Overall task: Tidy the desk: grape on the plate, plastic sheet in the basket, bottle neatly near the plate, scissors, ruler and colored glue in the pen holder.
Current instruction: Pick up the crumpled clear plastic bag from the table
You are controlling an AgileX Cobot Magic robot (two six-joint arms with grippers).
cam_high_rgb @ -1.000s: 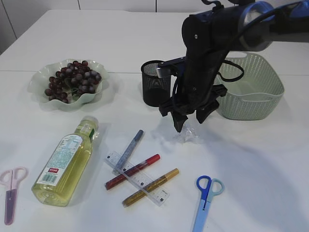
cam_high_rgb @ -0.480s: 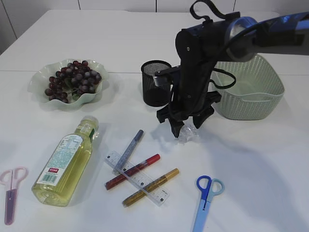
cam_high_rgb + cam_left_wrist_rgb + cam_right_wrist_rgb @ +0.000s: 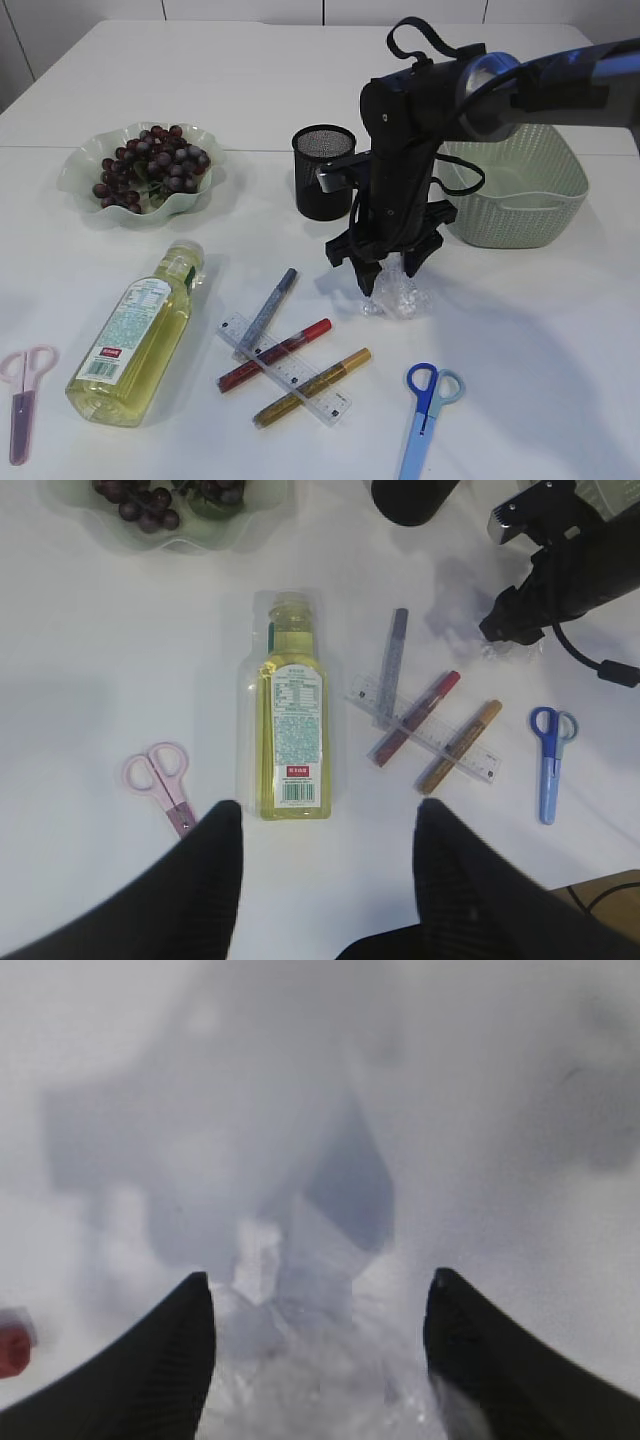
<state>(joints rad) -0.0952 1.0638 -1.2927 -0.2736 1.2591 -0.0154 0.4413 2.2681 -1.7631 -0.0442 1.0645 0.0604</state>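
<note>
One item governs the coming move: the crumpled plastic sheet (image 3: 397, 296), lying on the white table (image 3: 540, 380) directly beneath the right gripper (image 3: 392, 268). In the exterior view the gripper's dark fingers point straight down, one at the sheet's left edge and one toward its far right. The right wrist view confirms this: both fingers (image 3: 165, 1360) stand spread with the sheet (image 3: 300, 1360) filling the gap between them. Whether the tips already touch the plastic cannot be told. Nothing is pinched yet.

The sheet is a compact clump with no clear long axis, so finger alignment looks uncritical; in my judgement a short vertical descent and closure should suffice. The basket (image 3: 520, 180) stands to the far right of the sheet, near at hand, just right of the pen holder (image 3: 322, 172).

The right arm is plainly the nearer one. The left gripper (image 3: 325, 880) hangs high over the near left of the table, fingers apart and empty, above the lying bottle (image 3: 289, 718), well apart from the sheet (image 3: 510, 648).
</note>
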